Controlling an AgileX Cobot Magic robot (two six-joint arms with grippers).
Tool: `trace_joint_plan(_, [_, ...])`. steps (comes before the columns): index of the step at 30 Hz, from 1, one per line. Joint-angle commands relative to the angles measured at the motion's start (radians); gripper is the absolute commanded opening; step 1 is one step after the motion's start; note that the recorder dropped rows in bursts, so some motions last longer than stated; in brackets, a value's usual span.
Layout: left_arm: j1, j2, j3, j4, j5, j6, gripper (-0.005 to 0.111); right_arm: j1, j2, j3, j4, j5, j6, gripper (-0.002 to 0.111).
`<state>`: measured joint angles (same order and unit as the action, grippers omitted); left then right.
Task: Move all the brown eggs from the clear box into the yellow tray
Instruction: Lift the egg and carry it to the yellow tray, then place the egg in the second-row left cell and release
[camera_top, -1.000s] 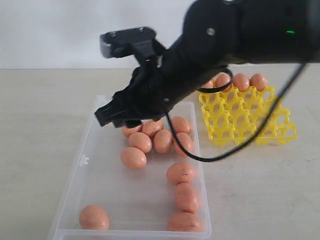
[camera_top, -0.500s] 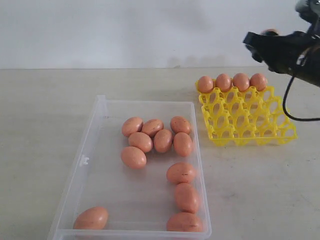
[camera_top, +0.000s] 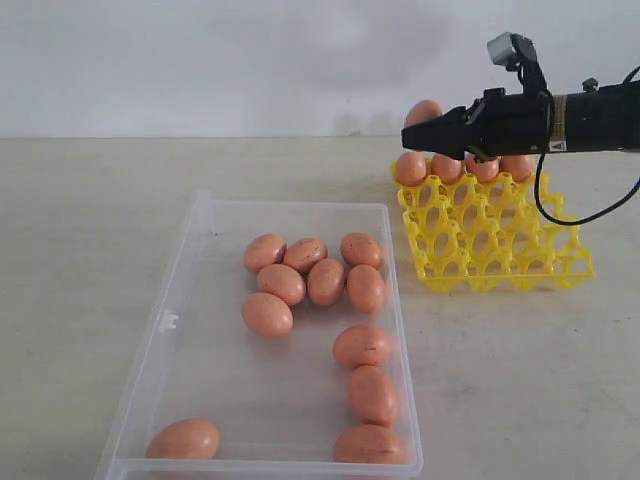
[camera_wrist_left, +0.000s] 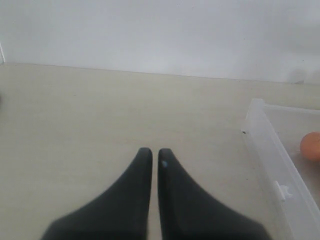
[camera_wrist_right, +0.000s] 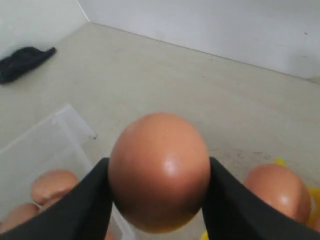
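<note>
Fingers (camera_wrist_right: 92, 200) of the right gripper (camera_wrist_right: 157, 197) are being kept clenched on one brown egg (camera_wrist_right: 159, 160), which is now being carried from the clear box (camera_top: 190, 330) over the yellow tray (camera_top: 500, 250); many eggs are still waiting there.

The right arm (camera_top: 590, 118) is showing as a matte black tube wearing a brassy band and a white label. A grey camera (camera_top: 505, 48) is sitting on top; a black cable (camera_top: 538, 185) is trailing beneath. The left gripper (camera_wrist_left: 151, 155) is showing black tapering jaws, one carrying a pale dot.
</note>
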<state>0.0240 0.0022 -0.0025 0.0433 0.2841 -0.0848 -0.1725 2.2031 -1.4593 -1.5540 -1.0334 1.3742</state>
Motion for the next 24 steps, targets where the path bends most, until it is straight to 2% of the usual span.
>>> trace_joint_plan(1, [0.003, -0.002, 0.003, -0.003, -0.007, 0.002, 0.004, -0.007, 0.022, -0.009, -0.022, 0.036, -0.116, 0.0])
trace_joint_plan(6, [0.003, -0.002, 0.003, -0.003, -0.007, 0.002, 0.004, -0.005, 0.052, -0.009, -0.04, 0.054, -0.135, 0.002])
trace_joint_plan(14, [0.003, -0.002, 0.003, -0.003, -0.007, 0.002, 0.004, -0.005, 0.099, -0.009, -0.044, 0.099, -0.147, 0.018])
trace_joint_plan(24, [0.003, -0.002, 0.003, -0.003, -0.007, 0.002, 0.004, -0.005, 0.115, -0.009, -0.005, 0.143, -0.214, 0.019])
